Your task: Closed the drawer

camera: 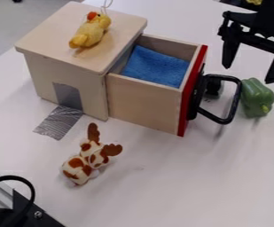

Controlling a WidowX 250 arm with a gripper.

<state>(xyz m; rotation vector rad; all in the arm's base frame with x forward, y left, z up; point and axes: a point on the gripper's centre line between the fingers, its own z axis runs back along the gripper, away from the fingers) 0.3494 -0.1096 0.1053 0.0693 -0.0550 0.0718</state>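
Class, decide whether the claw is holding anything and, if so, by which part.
Nothing is held. The claw is open, its two fingers spread with nothing gripped between them; neither touches the black drawer handle.

Bright, diffuse light falls on the white table (180,190), leaving soft shadows.

Open passage: the white worktop (186,181), along its near edge and toward the near right corner. Obstacles: a wooden box (50,40) by the far left edge, its drawer (145,99) jutting rightward, a looped black handle (236,101), a green pepper (257,95) close beside that, and a giraffe toy (83,164) in front.
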